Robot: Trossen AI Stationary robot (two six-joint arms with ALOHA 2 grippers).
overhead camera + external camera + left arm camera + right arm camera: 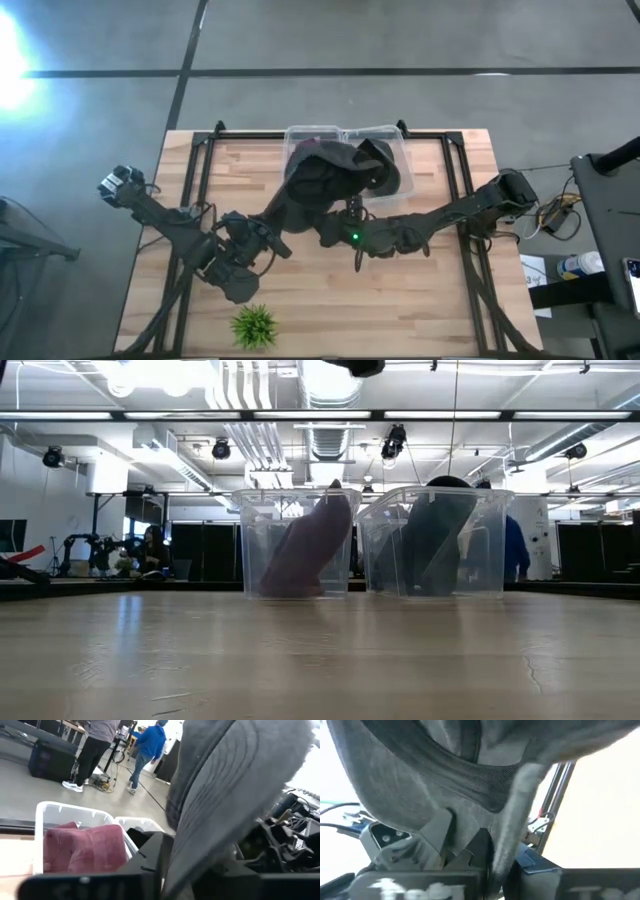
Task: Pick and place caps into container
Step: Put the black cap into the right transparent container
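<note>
A dark grey-olive cap point(330, 175) hangs in the air over the near rims of two clear tubs point(385, 135) at the table's far edge. My left gripper point(297, 205) comes at it from the left and my right gripper point(350, 222) from the right; both are shut on it. In the low view a maroon cap point(305, 550) leans inside the left tub and another dark cap point(435, 545) leans inside the right tub. The held cap is above the low view's frame. My left gripper holds the cap by its brim, the stiff stitched bill between the fingers point(160, 857), coming slanting from the near left. The cap is lifted clear of the table. My right gripper pinches the cap's near lower edge, a stiff rim point(512, 835) that runs between its fingers point(437, 837), coming from the right. The cap's hollow inside point(420, 775) rises in front of them.
A small green plant point(255, 325) stands near the table's near edge, left of centre. A black frame point(455, 190) runs along the table's left, right and far sides. Bare wood point(400, 300) lies on the near right. People stand in the room beyond the table.
</note>
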